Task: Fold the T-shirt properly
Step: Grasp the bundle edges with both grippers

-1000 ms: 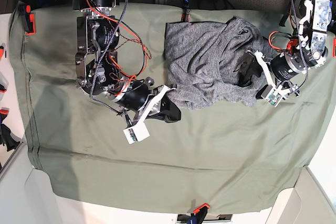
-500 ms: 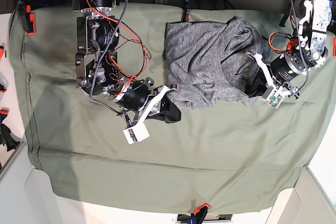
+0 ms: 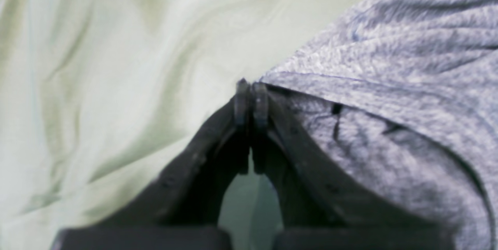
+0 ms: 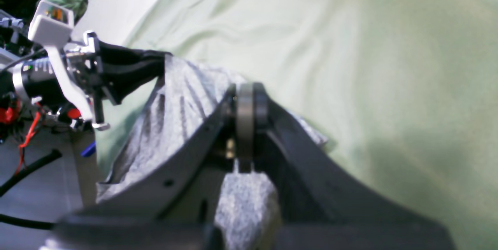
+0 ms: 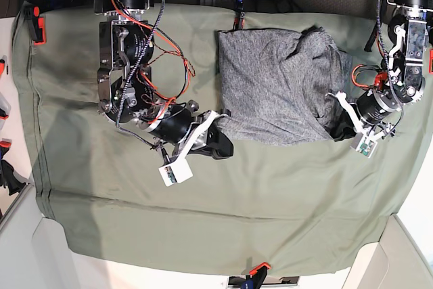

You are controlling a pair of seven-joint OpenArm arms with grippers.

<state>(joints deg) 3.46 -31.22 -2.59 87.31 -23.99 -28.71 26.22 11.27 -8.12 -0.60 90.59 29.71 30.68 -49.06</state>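
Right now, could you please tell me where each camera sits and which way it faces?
Base: overhead, looking down on the olive-green sheet, T-shirt and both arms.
Left wrist: behind the left gripper, facing its shut fingertips at the shirt's hem; whether they pinch it is unclear.
Right wrist: behind the right gripper, shut on a shirt corner, facing across to the left arm.
Shared: all three show the grey T-shirt on the sheet.

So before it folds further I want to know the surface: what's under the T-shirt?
The T-shirt lies on the olive-green cloth sheet, which shows all around it. What is under that sheet is covered, so it cannot be seen.
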